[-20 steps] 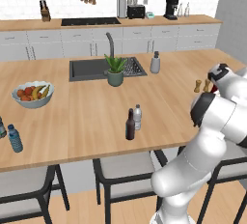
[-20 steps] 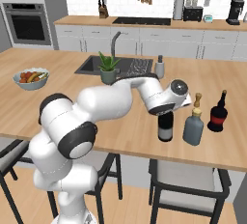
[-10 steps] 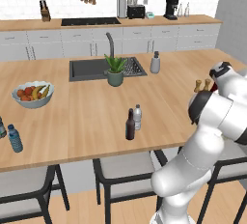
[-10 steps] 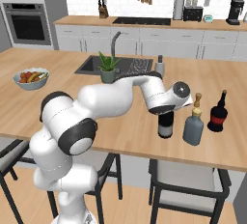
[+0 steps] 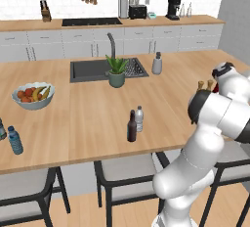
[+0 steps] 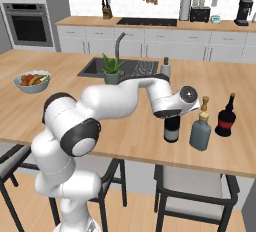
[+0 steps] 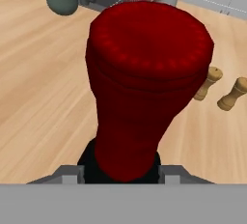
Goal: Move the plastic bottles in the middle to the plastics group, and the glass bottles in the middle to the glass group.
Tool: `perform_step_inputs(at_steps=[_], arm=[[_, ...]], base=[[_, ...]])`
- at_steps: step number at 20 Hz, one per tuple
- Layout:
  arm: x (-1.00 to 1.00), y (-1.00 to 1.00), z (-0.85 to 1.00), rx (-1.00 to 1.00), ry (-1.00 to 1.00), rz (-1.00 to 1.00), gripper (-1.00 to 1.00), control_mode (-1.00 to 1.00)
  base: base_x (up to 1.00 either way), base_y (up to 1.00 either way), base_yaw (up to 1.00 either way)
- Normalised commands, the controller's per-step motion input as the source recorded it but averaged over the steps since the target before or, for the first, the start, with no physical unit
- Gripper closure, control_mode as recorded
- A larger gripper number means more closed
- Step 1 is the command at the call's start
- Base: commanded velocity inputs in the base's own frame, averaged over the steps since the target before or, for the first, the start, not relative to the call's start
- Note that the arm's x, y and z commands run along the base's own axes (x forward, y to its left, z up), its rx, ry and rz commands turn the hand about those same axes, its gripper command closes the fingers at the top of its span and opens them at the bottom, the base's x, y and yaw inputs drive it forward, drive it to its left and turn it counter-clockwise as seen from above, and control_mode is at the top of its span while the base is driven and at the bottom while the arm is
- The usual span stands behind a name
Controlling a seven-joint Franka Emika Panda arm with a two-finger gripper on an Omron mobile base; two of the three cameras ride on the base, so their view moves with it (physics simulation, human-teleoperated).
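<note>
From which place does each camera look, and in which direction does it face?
Left base view: behind-left of the arm, facing the wooden island counter; white arm at lower right.
Right base view: behind-right, facing the same counter; arm from lower left, gripper shut on the tall dark wine bottle.
Hand view: on the hand, looking down its red foil neck.
Both base views share the potted green plant.

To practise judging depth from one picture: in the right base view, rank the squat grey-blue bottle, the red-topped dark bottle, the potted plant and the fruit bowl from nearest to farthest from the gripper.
The gripper is shut on the wine bottle.
1. Squat grey-blue bottle, just beside it on the right.
2. Red-topped dark bottle, further right.
3. Potted plant, behind, by the sink.
4. Fruit bowl, far left.
</note>
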Motion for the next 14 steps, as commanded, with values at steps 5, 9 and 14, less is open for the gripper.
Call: perform_step_inputs(at_steps=[5, 9, 14], arm=[[0.0, 0.0, 0.0, 0.0, 0.0, 0.0, -1.0, -1.0], [0.0, 0.0, 0.0, 0.0, 0.0, 0.0, -1.0, -1.0], [0.0, 0.0, 0.16, 0.0, -0.04, 0.0, -1.0, -1.0]], base=[[0.0, 0.0, 0.0], [0.0, 0.0, 0.0], [0.0, 0.0, 0.0]])
